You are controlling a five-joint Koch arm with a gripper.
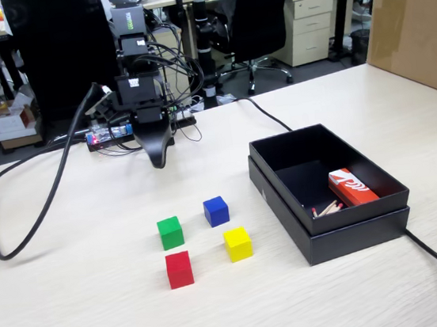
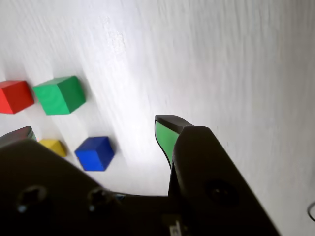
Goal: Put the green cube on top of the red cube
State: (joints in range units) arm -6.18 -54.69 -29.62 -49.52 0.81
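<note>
The green cube [image 1: 170, 232] sits on the table, with the red cube [image 1: 179, 269] just in front of it in the fixed view. In the wrist view the green cube [image 2: 60, 95] lies at the upper left and the red cube [image 2: 15, 96] at the left edge beside it. My gripper [image 1: 157, 160] hangs above the table, behind the cubes and well apart from them. In the wrist view the gripper [image 2: 96, 127] is open and empty, its green-padded jaws spread wide.
A blue cube [image 1: 215, 210] and a yellow cube [image 1: 238, 243] sit right of the green and red ones. An open black box [image 1: 355, 234] holding a red-and-white packet [image 1: 351, 187] stands at the right. A thick black cable [image 1: 44, 202] loops at the left.
</note>
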